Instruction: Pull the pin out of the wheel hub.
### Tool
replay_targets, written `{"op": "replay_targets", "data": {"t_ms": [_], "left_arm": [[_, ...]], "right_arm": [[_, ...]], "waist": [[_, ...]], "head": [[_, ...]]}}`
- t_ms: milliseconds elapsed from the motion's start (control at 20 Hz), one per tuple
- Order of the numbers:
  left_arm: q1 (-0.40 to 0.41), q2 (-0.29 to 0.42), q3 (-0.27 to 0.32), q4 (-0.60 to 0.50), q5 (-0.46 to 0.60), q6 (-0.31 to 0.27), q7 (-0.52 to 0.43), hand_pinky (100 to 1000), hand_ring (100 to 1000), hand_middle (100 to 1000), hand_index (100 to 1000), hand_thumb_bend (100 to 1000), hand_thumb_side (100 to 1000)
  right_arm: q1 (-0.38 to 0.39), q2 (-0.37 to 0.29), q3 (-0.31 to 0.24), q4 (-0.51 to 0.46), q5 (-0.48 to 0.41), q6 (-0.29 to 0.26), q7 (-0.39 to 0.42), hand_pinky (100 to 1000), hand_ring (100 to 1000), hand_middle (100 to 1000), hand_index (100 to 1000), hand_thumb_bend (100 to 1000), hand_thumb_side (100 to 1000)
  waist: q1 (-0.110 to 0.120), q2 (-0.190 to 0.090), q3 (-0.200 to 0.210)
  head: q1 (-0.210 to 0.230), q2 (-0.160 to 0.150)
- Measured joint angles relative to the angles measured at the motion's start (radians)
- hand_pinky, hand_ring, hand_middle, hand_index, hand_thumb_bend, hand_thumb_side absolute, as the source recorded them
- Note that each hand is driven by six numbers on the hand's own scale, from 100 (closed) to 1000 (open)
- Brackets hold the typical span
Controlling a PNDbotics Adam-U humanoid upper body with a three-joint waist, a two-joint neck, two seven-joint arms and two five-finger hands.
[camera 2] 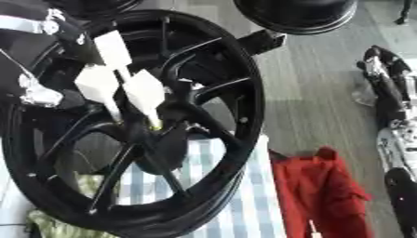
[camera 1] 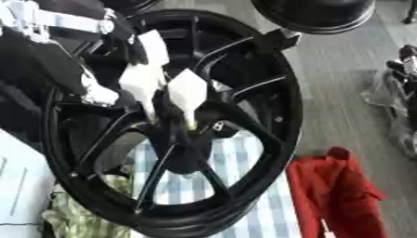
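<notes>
Pin: three white block-headed pins stand at the wheel hub; whether they are seated in the hub or clear of it cannot be told.
Wheel hub: the black hub point(camera 1: 195, 132) sits where the spokes meet, slightly left of the middle of the view, partly covered by the white pins.
Wheel: a large black spoked wheel point(camera 1: 281, 116) stands tilted and fills most of the view, its rim glossy, its spokes fanning from the hub.
Left hand: the left hand point(camera 1: 146, 74), black with silver metal parts, comes in from the upper left across the wheel; its black fingers are by the rearmost white pin.
Right hand: black and silver, at the right edge, away from the wheel.
In the way: the hand and its arm cover the upper left spokes, not the hub.
Behind the wheel: a blue-and-white checked cloth point(camera 1: 236, 172) shows through the spokes; a green checked cloth point(camera 1: 77, 221) lies at the lower left.
Right side: a red cloth point(camera 1: 334, 195) lies on the grey floor point(camera 1: 342, 83), near the wheel's lower right rim.
Top: a round black object point(camera 1: 313, 14) hangs at the upper edge, just above the rim.
Far right: the black and silver right hand is at the right edge, well apart from the wheel.
</notes>
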Motion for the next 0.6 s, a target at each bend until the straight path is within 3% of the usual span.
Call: {"op": "replay_targets", "data": {"t_ms": [200,600], "left_arm": [[0.004,0.002,0.028,-0.040,0.009,0.004,-0.001,794,750,734,827,329,494],[0.005,0.002,0.024,-0.035,0.010,0.016,0.000,798,768,756,827,347,514]], "right_arm": [[0.000,0.000,0.000,0.000,0.001,0.000,0.000,944,789,854,811,158,458],[0.000,0.000,0.003,0.001,0.001,0.001,0.001,944,788,854,811,156,459]], "waist": [[0.000,0.002,0.000],[0.000,0.002,-0.001]], "head": [[-0.001,0.000],[-0.001,0.000]]}}
